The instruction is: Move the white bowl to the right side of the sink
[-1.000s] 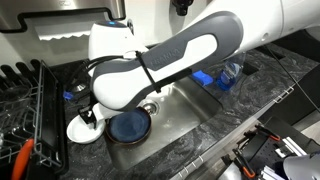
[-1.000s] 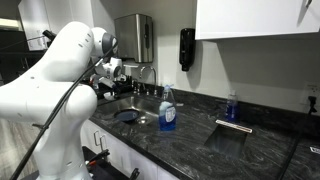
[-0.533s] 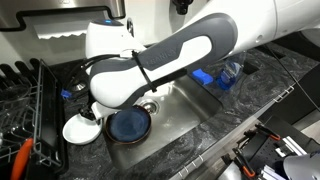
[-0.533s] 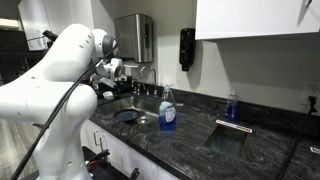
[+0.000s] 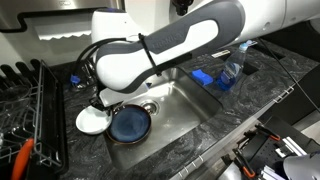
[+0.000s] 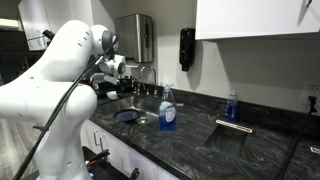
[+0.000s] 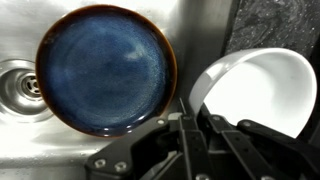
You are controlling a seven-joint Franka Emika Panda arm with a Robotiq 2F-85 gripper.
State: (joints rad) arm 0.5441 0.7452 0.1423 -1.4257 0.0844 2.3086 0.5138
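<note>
The white bowl (image 7: 258,92) is held by its rim in my gripper (image 7: 198,118), which is shut on it. In an exterior view the bowl (image 5: 92,122) hangs over the dark stone edge, partly over the sink (image 5: 180,100). The round blue plate with a dark rim (image 7: 105,68) lies in the steel basin beside the bowl, next to the drain (image 7: 15,88). It also shows in an exterior view (image 5: 130,124). In the farther exterior view the bowl shows beside the gripper.
A black dish rack (image 5: 25,110) stands on the counter next to the bowl. A blue sponge (image 5: 205,78) and a bottle (image 5: 232,72) sit past the sink's far side. A blue soap bottle (image 6: 168,108) stands on the counter.
The gripper has carried the white bowl sideways toward the sink and the blue plate. The arm's upper body has shifted a little over the basin.
</note>
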